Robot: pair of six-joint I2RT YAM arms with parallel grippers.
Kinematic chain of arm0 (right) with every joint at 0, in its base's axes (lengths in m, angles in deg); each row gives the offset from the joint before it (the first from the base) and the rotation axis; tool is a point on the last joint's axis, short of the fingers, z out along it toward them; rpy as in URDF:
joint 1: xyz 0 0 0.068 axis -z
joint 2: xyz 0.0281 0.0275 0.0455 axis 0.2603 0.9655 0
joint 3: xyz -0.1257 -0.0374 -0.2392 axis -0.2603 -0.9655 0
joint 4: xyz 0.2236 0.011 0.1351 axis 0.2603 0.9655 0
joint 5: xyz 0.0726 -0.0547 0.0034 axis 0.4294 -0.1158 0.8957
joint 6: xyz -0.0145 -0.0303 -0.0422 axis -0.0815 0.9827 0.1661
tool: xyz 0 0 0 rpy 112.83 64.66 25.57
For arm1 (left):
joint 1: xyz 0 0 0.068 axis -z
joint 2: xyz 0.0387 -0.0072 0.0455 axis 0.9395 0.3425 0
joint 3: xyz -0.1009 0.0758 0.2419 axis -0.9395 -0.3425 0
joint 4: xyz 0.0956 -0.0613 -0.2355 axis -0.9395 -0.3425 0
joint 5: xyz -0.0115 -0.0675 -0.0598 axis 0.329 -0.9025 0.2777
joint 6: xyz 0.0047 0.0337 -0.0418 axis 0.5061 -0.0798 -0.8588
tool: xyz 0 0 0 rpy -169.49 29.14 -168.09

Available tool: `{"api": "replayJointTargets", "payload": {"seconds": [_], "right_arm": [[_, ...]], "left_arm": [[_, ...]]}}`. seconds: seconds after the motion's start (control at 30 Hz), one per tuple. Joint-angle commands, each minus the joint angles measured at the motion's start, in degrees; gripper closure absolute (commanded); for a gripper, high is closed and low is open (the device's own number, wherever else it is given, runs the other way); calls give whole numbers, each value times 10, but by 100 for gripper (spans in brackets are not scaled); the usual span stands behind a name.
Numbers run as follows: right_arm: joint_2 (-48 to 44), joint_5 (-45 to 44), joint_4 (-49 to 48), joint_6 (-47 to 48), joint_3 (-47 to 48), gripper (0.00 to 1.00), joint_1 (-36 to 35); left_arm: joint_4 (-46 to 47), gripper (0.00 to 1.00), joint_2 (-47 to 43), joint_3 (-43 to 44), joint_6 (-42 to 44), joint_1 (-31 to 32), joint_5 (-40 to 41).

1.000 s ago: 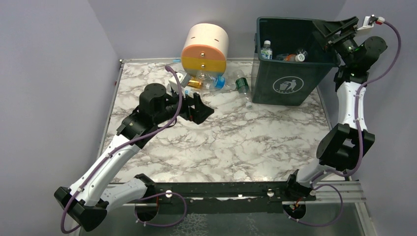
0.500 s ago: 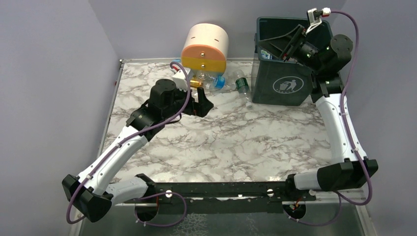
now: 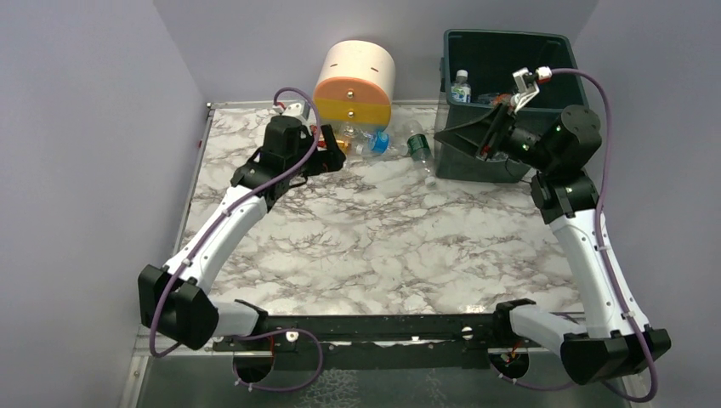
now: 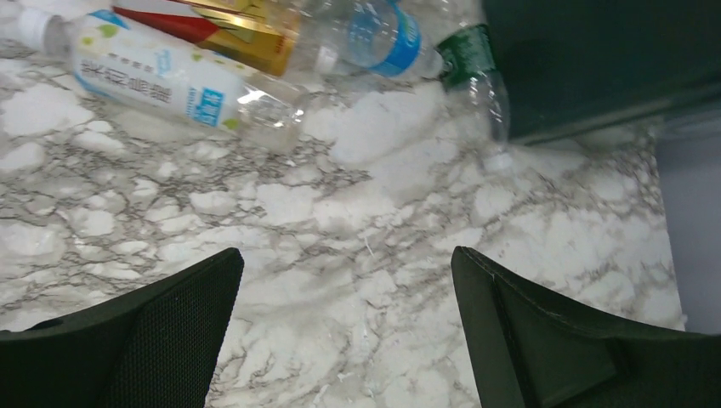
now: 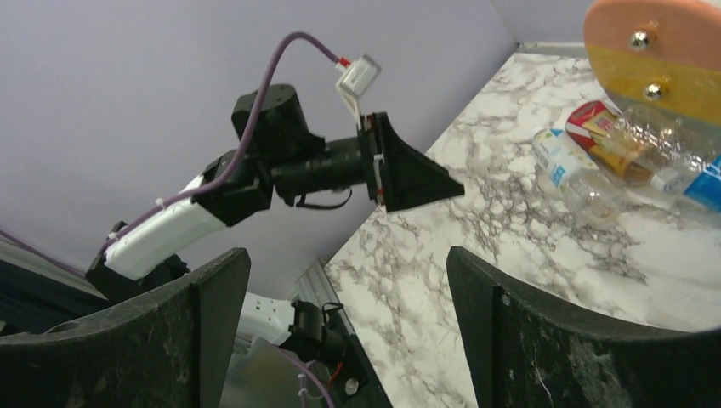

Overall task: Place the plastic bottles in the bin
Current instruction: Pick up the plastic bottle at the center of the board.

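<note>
**Operator:** From my left wrist view, the closest target is the clear plastic bottle with the white printed label [image 4: 170, 81]. It lies on its side on the white-and-grey marble tabletop [image 4: 357, 229]. Close behind it are an orange-filled bottle with a red label [image 4: 223, 27] and a clear bottle with a blue label [image 4: 378, 34]. A clear bottle with a green label [image 4: 476, 76] lies just beside the dark green square plastic bin [image 3: 502, 34].

**Spotter:** How do you expect the white one to handle?

**Operator:** It looks empty, so I'd judge it light, thin-walled and slick. It will likely roll if nudged and buckle if squeezed hard. I'd take it across the labelled middle, jaws square to its long axis, not at the tapering neck. The orange-filled one should be heavier and firmer.

**Spotter:** Grippers?

**Operator:** My left gripper [image 4: 349, 340] has its jaws spread wide with nothing between them, and it hovers over bare marble short of the cluster. My right gripper [image 3: 466, 136] is also agape and empty, held in front of the bin's near side.

**Spotter:** Anything crowding the grab?

**Operator:** The cream, orange and yellow round drawer unit [image 3: 353, 81] stands right behind the heap, so I have little room on the far side. A few bottles already sit inside the bin, including an upright bottle with a white cap [image 3: 461, 87].
</note>
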Motion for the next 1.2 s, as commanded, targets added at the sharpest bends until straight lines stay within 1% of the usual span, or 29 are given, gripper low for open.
{"api": "replayJointTargets", "payload": {"seconds": [0.0,0.37,0.57,0.73,0.83,1.17], "right_arm": [[-45,17,45,27,-30,11,-5],[-96,24,84,37,-86,11,-6],[-111,25,94,39,-107,11,-6],[-115,25,108,46,-112,11,-6],[-116,22,114,49,-114,11,-6],[-115,22,116,48,-134,11,-6]], "left_arm": [[20,1,37,28,-56,-47,41],[17,1,193,98,-170,-111,85],[-60,1,309,194,-251,-126,123],[-97,1,394,255,-282,-133,97],[-104,1,415,259,-297,-133,96],[-103,1,415,225,-330,-135,133]]}}
